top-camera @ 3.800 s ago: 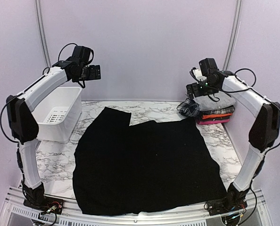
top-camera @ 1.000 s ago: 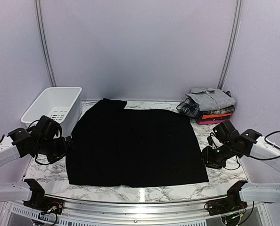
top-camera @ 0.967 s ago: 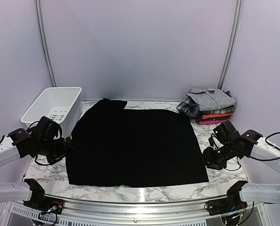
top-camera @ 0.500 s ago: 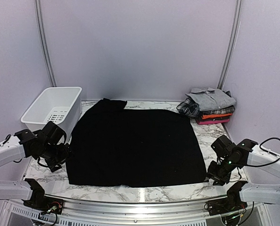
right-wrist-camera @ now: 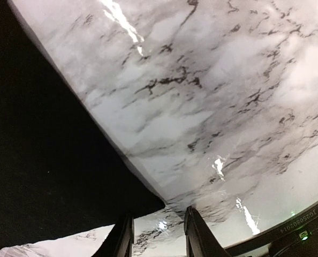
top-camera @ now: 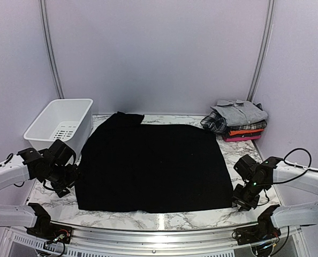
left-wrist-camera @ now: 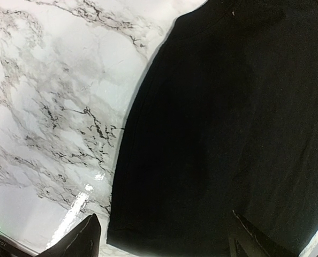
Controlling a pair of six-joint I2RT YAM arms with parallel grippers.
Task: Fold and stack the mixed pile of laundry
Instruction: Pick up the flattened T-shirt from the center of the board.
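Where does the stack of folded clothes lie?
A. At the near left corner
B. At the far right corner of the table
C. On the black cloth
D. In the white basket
B: the stack sits far right, apart from the black cloth and the basket.

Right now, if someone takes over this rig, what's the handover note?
Left end effector: open, low at the black cloth near-left corner, which lies between its fingers, ungripped.
Right end effector: open, low at the near-right corner; the corner sits just ahead of its fingers.
Black cloth: spread on the table, far-left part bunched.
Done: folded stack at far right, grey shirt on top. White basket at far left.
Left: fold the black cloth and add it to the stack.
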